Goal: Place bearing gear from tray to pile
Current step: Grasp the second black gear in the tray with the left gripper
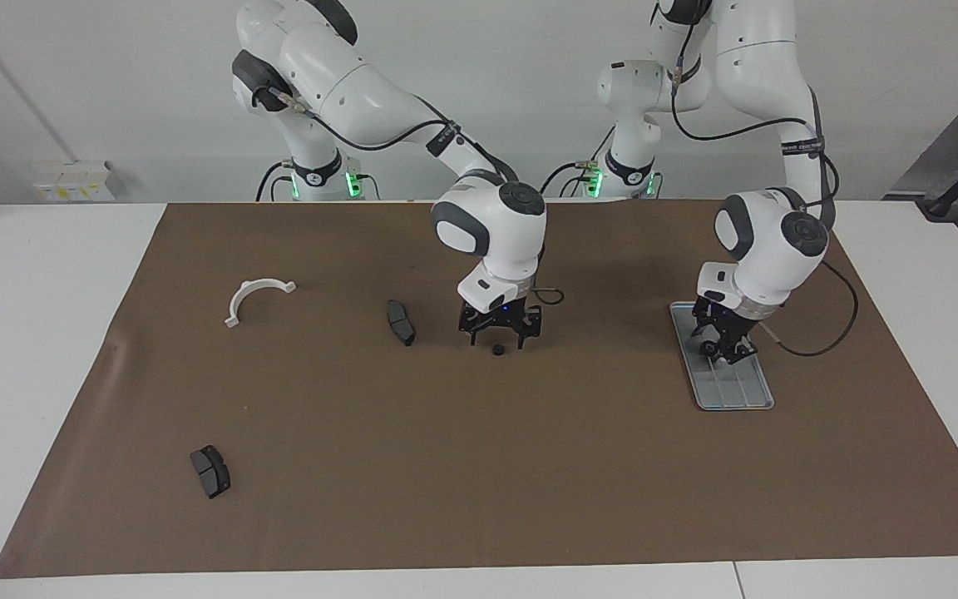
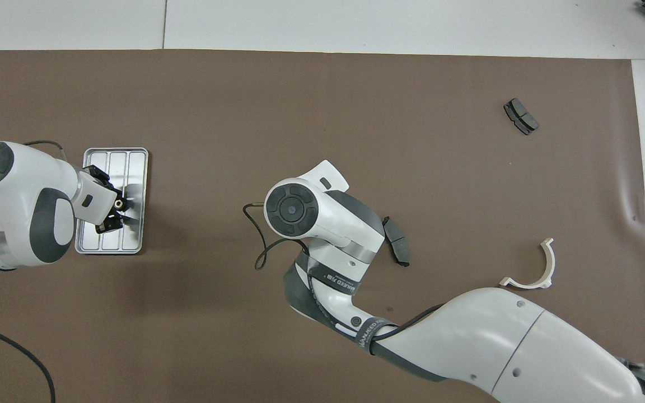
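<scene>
The brown mat [image 1: 479, 466] fills most of the facing view. The pile lies scattered over the right arm's half of it. The white bracket [image 1: 256, 295] sits at mid-height, one brake pad [image 1: 400, 323] lies near the centre, and the other brake pad [image 1: 210, 471] is low in the frame.

The tray [image 1: 737, 391] lies at mid-height toward the left arm's end. The bearing gear [image 2: 121, 205] rests on it, in the middle of the tray in the overhead view. The gear looks like a small, stiff metal part, probably dense for its size. It is not fragile, but being round it is likely to roll or skid on the ridged metal. Pinching it across its toothed rim seems the surest hold.

The left gripper [image 1: 724, 345] is down at the tray, right at the gear. It has not yet closed on the gear.

The right gripper [image 1: 497, 333] hangs low near the frame's centre. Its fingers [image 1: 472, 336] are spread wide and hold nothing. A small black round part [image 1: 497, 350] lies on the mat just beneath them.
</scene>
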Controlling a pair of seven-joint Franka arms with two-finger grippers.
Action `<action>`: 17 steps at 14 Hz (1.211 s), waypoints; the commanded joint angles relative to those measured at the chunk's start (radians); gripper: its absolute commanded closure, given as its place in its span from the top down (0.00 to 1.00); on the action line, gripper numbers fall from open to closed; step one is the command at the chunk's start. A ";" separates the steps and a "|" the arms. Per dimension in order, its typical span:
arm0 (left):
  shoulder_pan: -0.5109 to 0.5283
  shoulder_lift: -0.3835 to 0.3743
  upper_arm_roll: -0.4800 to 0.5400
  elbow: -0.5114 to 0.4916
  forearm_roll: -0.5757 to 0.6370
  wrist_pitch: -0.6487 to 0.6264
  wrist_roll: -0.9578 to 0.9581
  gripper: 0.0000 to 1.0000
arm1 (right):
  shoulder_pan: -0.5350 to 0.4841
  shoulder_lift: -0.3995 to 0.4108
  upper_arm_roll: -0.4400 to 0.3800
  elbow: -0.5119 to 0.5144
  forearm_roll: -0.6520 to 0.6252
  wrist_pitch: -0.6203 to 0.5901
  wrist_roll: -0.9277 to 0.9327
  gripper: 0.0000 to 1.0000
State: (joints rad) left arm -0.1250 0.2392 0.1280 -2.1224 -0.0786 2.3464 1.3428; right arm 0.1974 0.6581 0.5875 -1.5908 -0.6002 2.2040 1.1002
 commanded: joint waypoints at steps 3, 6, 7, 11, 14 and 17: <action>0.002 -0.026 0.009 -0.047 0.002 0.025 0.013 0.46 | -0.029 -0.005 0.026 -0.058 -0.018 0.010 0.024 0.74; 0.004 -0.026 0.009 -0.047 0.002 0.024 0.003 0.33 | -0.029 -0.008 0.028 -0.077 -0.020 0.011 0.024 0.70; 0.004 -0.026 0.009 -0.047 0.002 0.024 0.001 0.28 | -0.029 -0.009 0.028 -0.080 -0.018 0.010 0.024 0.69; 0.005 -0.023 0.009 -0.022 0.002 0.011 -0.106 0.10 | -0.029 -0.009 0.028 -0.080 -0.020 0.016 0.023 0.59; -0.001 -0.021 0.007 0.051 0.002 -0.051 -0.308 0.04 | -0.029 -0.009 0.028 -0.080 -0.020 0.016 0.021 0.45; -0.013 -0.021 -0.001 0.142 0.002 -0.139 -0.573 0.04 | -0.029 -0.009 0.028 -0.077 -0.020 0.025 0.021 0.38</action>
State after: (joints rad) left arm -0.1263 0.2278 0.1275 -2.0359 -0.0790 2.2768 0.9202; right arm 0.1925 0.6571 0.5969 -1.6413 -0.6001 2.2128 1.1002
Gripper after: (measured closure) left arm 0.648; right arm 0.590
